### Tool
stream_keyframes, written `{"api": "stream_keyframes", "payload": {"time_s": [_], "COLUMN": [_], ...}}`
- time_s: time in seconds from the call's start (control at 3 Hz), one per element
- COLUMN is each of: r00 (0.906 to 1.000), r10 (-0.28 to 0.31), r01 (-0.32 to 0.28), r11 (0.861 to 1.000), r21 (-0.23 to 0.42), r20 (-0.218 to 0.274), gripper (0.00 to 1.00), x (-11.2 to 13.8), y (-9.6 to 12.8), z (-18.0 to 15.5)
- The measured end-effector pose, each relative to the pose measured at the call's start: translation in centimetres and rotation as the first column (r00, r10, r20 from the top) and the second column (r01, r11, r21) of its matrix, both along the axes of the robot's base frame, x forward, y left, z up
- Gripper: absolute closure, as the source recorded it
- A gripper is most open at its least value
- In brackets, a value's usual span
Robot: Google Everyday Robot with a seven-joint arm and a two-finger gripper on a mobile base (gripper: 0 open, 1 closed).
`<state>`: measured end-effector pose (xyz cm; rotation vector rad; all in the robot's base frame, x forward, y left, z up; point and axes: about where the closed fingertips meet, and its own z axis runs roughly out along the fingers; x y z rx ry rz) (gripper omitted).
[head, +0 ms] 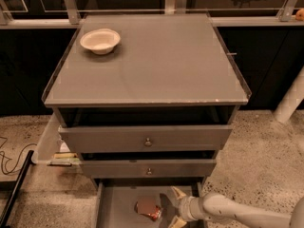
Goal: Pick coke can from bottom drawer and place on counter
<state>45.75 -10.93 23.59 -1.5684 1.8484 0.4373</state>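
The coke can (148,209) lies on its side in the pulled-out bottom drawer (118,207); the end effector (176,207) is just right of it, fingers spread apart, probably to enclose it; the bench (156,70) is the destination.

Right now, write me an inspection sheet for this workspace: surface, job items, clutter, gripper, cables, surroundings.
Surface: counter, grey, with one bowl on it.
Job's things: coke can lying in the open bottom drawer.
Clutter: white bowl near the counter's back left corner.
Grippers: gripper low in the bottom drawer, fingers spread, just right of the coke can, not gripping it.
Cables: black cable on the floor at left.
Surroundings: speckled floor; white post at right.
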Motion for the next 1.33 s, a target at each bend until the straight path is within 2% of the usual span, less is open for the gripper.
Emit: {"api": "stream_keyframes", "payload": {"time_s": [0.67,1.33], "r00": [1.0,0.9991], "r10": [0.002,-0.001], "r01": [-0.001,0.008], "r11": [0.998,0.987], "r21": [0.063,0.16], "r20": [-0.005,-0.043], "gripper": [0.0,0.0], "x": [1.4,1.9], "y": [1.7,3.9], "z": [-4.2,-8.3]}}
